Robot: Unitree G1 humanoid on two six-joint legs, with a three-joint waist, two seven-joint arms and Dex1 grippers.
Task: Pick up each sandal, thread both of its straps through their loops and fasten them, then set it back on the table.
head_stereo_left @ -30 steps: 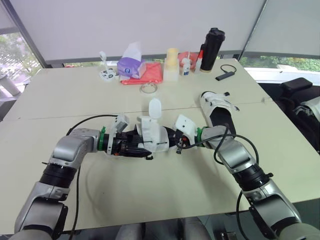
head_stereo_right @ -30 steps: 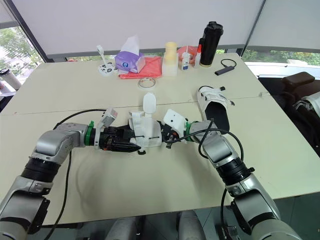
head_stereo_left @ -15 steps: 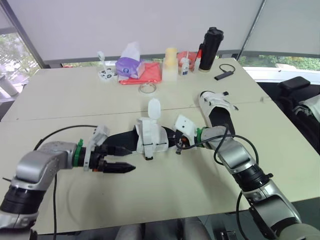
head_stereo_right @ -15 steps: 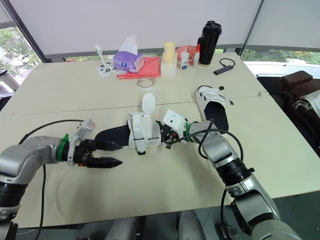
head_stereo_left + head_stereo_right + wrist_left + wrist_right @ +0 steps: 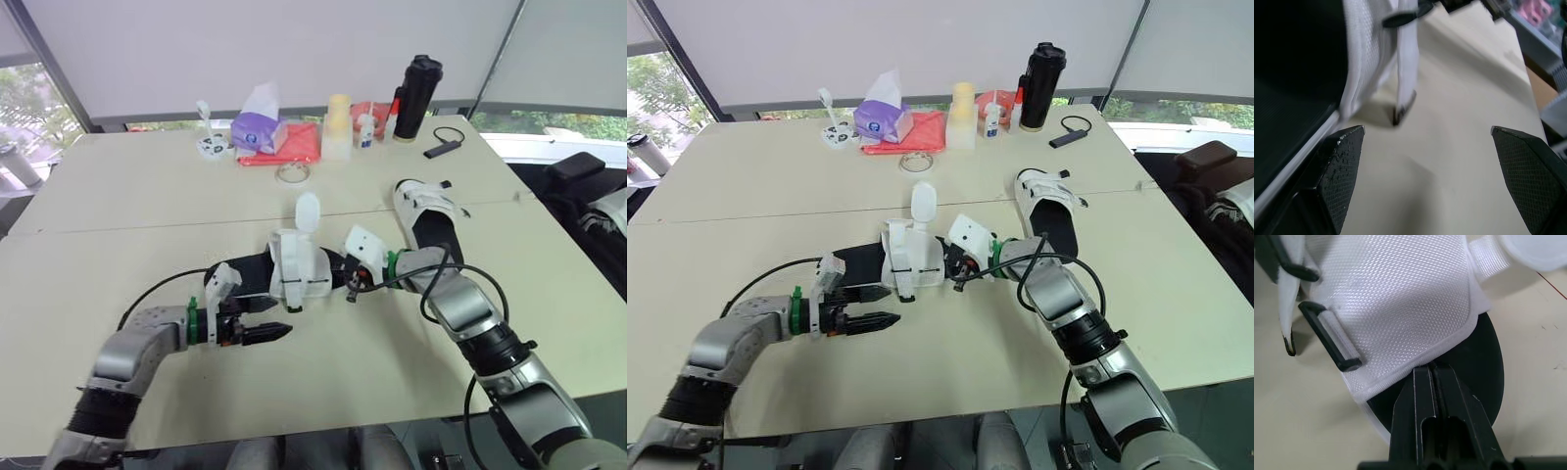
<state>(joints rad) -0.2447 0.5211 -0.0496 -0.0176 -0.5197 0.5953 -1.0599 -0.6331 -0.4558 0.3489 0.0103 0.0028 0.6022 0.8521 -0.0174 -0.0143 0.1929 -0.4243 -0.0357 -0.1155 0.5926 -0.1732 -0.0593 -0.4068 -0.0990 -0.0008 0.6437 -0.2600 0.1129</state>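
One sandal (image 5: 294, 266), black sole with a white upper, lies in the middle of the table (image 5: 323, 392). Its strap (image 5: 1406, 54) hangs loose on the near side, and a round-ended tab (image 5: 306, 211) sticks up. My right gripper (image 5: 1434, 382) is shut on the sole's edge at the toe end, under the white upper. The left gripper (image 5: 276, 318) is open, just off the sandal's near side by the heel, touching nothing. The second sandal (image 5: 428, 211) lies flat to the right, beyond my right forearm.
Along the far edge stand a purple tissue box (image 5: 257, 130), a red cloth (image 5: 297, 147), a pale cup (image 5: 337, 125), a small bottle (image 5: 364, 129) and a tall black flask (image 5: 416, 96). A tape ring (image 5: 291, 173) and a black cable (image 5: 446, 142) lie nearby.
My left gripper left the sandal's heel, pulled back leftwards and open, then came part of the way back. The sandal's heel now rests on the table. The right gripper has kept its hold.
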